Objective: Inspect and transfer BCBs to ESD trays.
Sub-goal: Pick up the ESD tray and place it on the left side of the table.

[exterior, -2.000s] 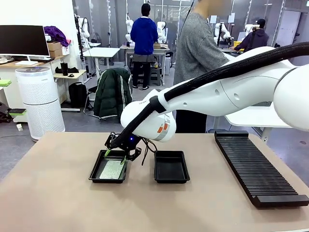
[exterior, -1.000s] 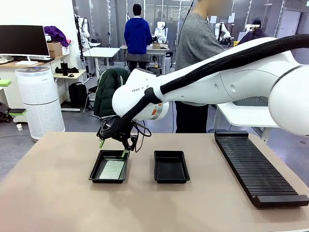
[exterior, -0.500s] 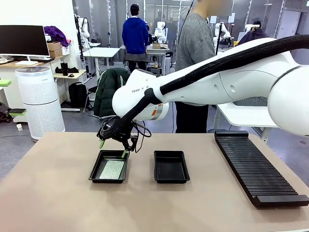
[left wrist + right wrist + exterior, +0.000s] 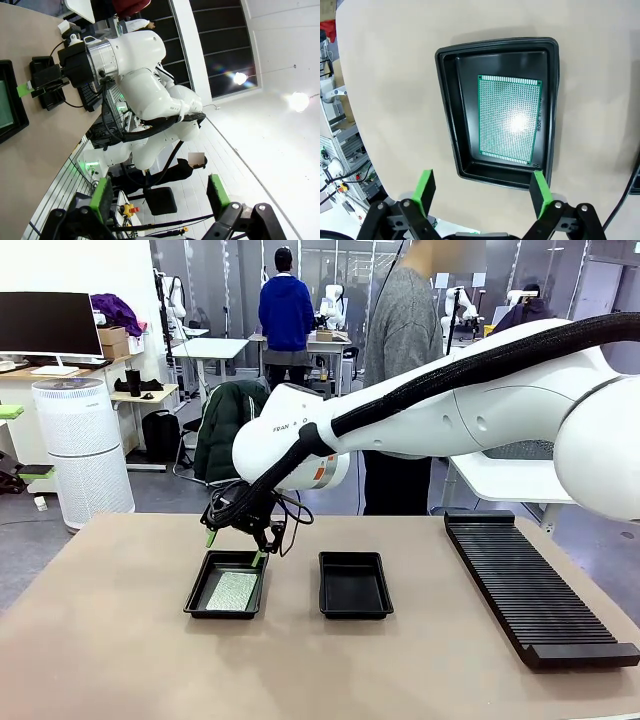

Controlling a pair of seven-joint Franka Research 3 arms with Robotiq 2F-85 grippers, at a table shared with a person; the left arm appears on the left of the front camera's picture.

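A pale green BCB (image 4: 233,590) (image 4: 510,118) lies flat on the floor of the left ESD tray (image 4: 199,602) (image 4: 449,110). The second ESD tray (image 4: 355,585) stands just to its right with a bare black floor. My right gripper (image 4: 235,548) (image 4: 481,189) hovers open a little above the far end of the left tray, its green pads (image 4: 424,188) apart and holding nothing. My left gripper (image 4: 159,196) is open too, raised high and pointing away from the table, with nothing between its fingers.
A long black ribbed rack (image 4: 530,585) lies along the table's right side. A person in a grey top (image 4: 405,350) stands at the far edge behind my right arm. Bare tabletop spreads in front of both trays.
Two seconds ago my right gripper was down at the left tray over the board; it has since risen clear, leaving the board in the tray. Over the last second nothing has moved.
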